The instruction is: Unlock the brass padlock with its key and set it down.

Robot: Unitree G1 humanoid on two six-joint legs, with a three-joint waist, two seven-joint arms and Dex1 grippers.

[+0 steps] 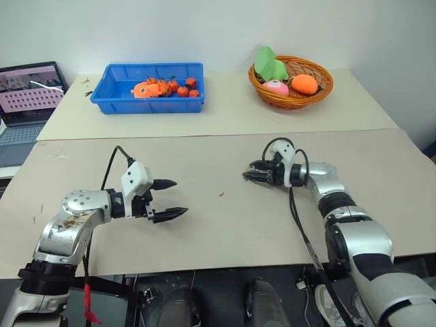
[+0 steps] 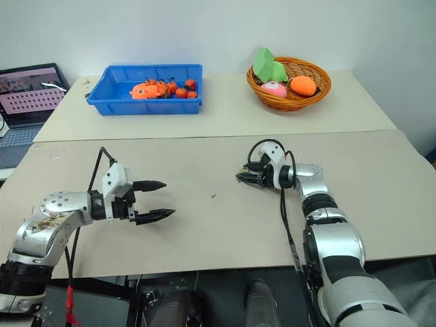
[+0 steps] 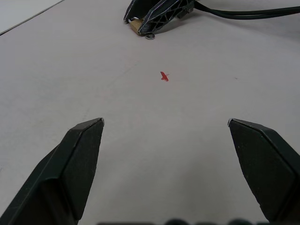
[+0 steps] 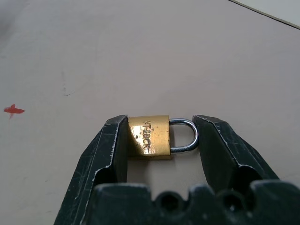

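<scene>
The table (image 1: 225,231) is a broad beige surface, and the work sits near its middle. At the far side, well apart from the arms, stand a blue tray (image 1: 109,102) of small orange and red pieces and a wicker basket (image 1: 323,92) with toy fruit; a laptop (image 1: 27,95) sits off the far left corner. None of these stands in the way.

The left gripper (image 1: 168,199) hovers over bare table with its fingers wide apart and nothing between them, pointing toward the other arm. The right gripper (image 4: 159,136) is low at the table, its two fingers clamped on the brass padlock (image 4: 149,136), one against the body's end and one against the top of the shackle, which is still seated in the body.

So the task looks barely begun: the padlock is grasped but locked. Turning the key and setting the padlock down remain. I can make out only the key's ring, at the padlock's body end. A tiny red mark (image 3: 164,76) lies between the grippers, flat on the table, and seems no obstacle.
</scene>
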